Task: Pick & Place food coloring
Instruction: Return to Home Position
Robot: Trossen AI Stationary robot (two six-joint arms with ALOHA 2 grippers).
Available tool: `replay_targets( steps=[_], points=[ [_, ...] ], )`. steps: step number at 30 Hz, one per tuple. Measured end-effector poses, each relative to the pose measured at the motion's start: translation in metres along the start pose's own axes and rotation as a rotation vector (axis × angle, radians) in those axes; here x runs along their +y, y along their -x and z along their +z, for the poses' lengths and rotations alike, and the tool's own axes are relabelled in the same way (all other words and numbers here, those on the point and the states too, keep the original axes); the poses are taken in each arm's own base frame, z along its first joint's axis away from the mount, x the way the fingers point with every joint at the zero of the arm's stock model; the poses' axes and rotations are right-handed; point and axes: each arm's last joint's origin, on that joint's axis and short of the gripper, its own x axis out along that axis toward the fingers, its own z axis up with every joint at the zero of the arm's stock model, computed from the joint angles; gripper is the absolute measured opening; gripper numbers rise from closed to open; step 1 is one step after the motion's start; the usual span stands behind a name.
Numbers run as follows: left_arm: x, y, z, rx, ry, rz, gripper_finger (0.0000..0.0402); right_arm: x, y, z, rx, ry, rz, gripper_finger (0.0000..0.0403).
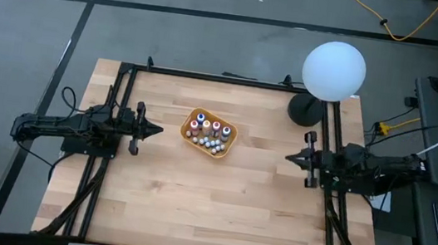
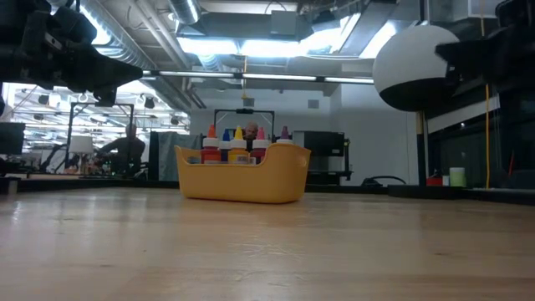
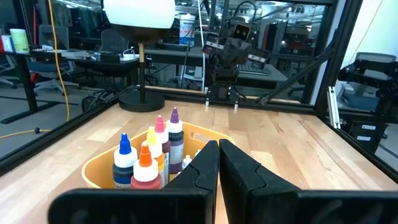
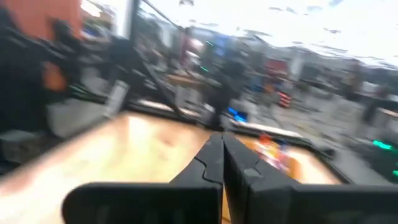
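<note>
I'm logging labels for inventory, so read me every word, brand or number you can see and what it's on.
No text can be read.
The food coloring bottles in the yellow bin: labels too small to read.
The white tub in the room behind the table: blue print, too blurred to read.

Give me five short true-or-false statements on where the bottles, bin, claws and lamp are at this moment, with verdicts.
1. The food coloring bottles stand inside the yellow bin. True.
2. The left claw grips a bottle. False: it is shut on nothing, left of the bin and apart from it.
3. The right claw is shut and empty, right of the bin. True.
4. One bottle lies on the bare table beside the bin. False: no bottle shows outside the bin.
5. The white globe lamp stands on the left arm's side. False: it stands at a corner on the right arm's side.
</note>
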Motion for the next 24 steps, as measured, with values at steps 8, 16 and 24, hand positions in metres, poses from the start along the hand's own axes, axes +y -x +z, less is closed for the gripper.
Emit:
replay_targets(
  steps=[8, 16, 24],
  points=[
    [0.0, 0.0, 0.0, 0.0, 0.0, 0.0, 0.0007, -0.005, 0.001, -0.011, 0.113, 0.0, -0.063, 0.0001],
    [0.0, 0.0, 0.0, 0.0, 0.0, 0.0, 0.001, -0.008, 0.001, -0.012, 0.129, 0.005, -0.07, 0.0005],
    [0.0, 0.0, 0.0, 0.0, 0.0, 0.0, 0.0006, -0.008, 0.001, -0.012, 0.132, 0.055, -0.073, 0.0014]
  ],
)
